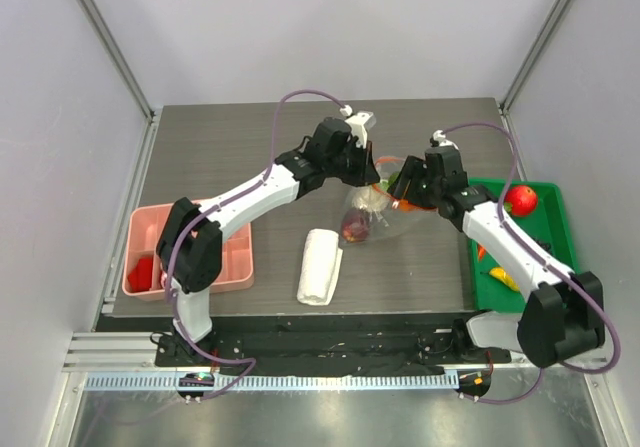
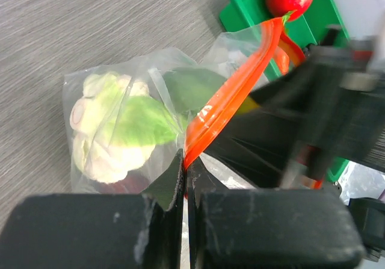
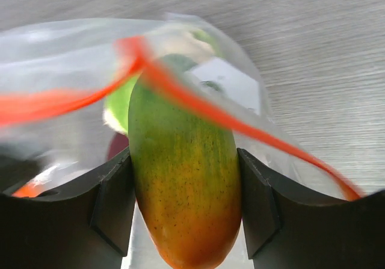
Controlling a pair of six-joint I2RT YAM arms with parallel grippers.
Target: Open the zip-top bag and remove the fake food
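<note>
Bag (image 1: 370, 210) mid-table, mouth open. Left gripper (image 2: 185, 168) pinched tight on orange zip strip (image 2: 231, 94), lifting mouth (keeps it from collapsing, I'd guess). Right gripper (image 3: 185, 209) inside, jaws part-spread, clamped round green-orange fruit (image 3: 180, 154). Pale leafy piece (image 2: 114, 124) deeper in. Green tray (image 1: 548, 252) right: likely pickup spot.

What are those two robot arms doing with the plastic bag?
They are filling it. The left gripper is pinched shut on the orange-red zip strip of the zip-top bag, holding its mouth open. The right gripper has clamped a green-and-orange fake fruit at that mouth. A pale leafy fake vegetable is inside, and a red fake fruit lies in the green tray.
</note>
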